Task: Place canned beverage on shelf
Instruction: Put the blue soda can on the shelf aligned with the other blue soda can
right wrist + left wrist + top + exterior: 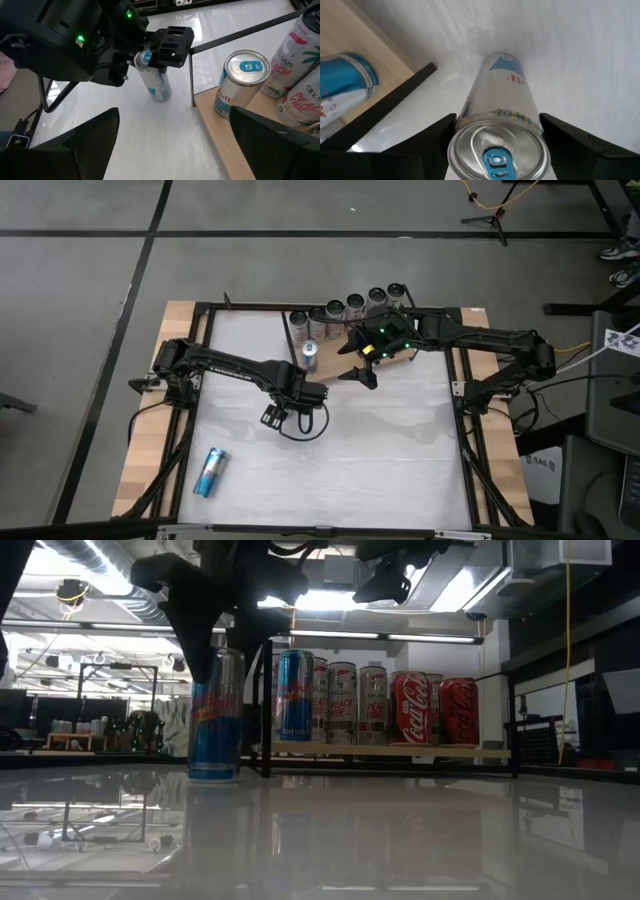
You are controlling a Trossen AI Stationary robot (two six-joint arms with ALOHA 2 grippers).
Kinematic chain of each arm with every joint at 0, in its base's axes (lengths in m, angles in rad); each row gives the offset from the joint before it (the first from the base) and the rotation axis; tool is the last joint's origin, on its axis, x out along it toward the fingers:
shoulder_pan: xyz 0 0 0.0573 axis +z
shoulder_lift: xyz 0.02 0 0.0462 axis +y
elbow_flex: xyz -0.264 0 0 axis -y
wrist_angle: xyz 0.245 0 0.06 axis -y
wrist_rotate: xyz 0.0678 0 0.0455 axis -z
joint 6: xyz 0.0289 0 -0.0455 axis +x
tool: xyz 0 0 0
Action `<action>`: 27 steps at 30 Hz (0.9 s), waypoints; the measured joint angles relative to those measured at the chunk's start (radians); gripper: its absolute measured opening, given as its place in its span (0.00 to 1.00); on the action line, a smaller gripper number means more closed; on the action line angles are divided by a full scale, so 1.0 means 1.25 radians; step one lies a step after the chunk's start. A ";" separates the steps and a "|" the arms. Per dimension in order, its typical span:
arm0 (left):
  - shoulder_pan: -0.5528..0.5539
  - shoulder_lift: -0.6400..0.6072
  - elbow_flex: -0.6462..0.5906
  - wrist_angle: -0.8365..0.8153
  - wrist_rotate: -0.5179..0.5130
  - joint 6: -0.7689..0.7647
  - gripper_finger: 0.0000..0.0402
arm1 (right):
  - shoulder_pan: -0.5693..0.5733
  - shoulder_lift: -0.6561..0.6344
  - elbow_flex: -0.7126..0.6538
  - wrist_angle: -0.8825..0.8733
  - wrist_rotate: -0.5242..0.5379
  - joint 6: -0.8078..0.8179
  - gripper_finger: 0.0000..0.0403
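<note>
The slim blue can [156, 84] stands upright on the desk [380, 450] just beside the shelf [212, 117], not on it. L gripper [496, 122] has its jaws either side of the can's top, and you can't tell if they're clamped or just clear, so a skewed pull-off could tip it. R gripper [362, 370] waits nearby w/ jaws apart, empty. Count: 7 shelf cans [345, 306], 1 by the shelf, 1 lying can [210, 472].
</note>
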 joint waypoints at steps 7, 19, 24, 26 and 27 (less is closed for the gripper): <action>0.000 0.000 0.000 0.002 0.000 -0.046 0.69 | 0.000 0.000 0.000 0.000 0.000 0.000 0.91; 0.001 0.000 -0.001 0.004 0.025 -0.092 0.69 | 0.000 0.000 0.000 0.000 0.000 0.000 0.91; 0.000 0.000 -0.001 0.004 0.028 -0.083 0.69 | 0.000 0.000 0.000 0.000 0.000 0.000 0.91; 0.000 0.000 -0.001 0.004 0.028 -0.085 0.69 | 0.000 0.000 0.000 0.000 0.000 0.000 0.91; 0.000 0.000 -0.001 0.004 0.028 -0.084 0.69 | 0.000 0.000 0.000 0.000 0.000 0.000 0.91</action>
